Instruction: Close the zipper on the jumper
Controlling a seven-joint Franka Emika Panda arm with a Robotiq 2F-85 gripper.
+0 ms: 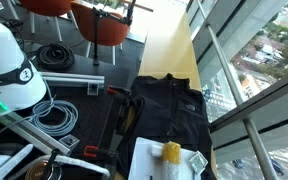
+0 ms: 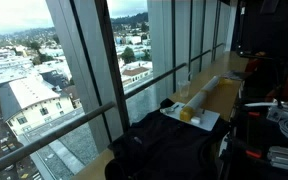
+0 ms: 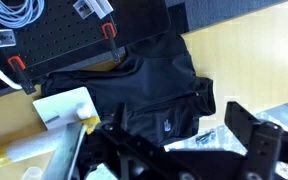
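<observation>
**Mia:** Where is the jumper (image 1: 169,108)?

**Ben:** It lies flat on the long wooden table (image 1: 169,45), right next to the big window (image 1: 254,60). It is black and soft, and it is spread out wide.

**Mia:** Which way does it point?

**Ben:** In an exterior view its long way runs along the table, from the near end to the far end. One end is just beside the white tray (image 1: 149,165), and the other end points away down the table. A yellow thing (image 1: 172,152) lies in the tray. From the wrist view the jumper sits slanted, from the lower left up to the right.

**Mia:** Which end is the collar?

**Ben:** It is the far end, away from the white tray.

**Mia:** Can you see the zipper?

**Ben:** Yes. It is thin and black, but I can pick out its line in these pictures. Still, I cannot say if it is open or done up.

**Mia:** What is the gripper (image 3: 184,145) doing?

**Ben:** It shows at the bottom of the wrist view. Its two fingers (image 3: 252,135) are spread far apart. Nothing is between them. It is up over the jumper and not touching it.

**Mia:** What else is near?

**Ben:** On the side of the jumper away from the window there is a black board with holes (image 3: 64,40). Red clamps (image 3: 109,30) sit at its edge by the jumper. A coil of grey cables (image 1: 54,118) lies further off.
</observation>
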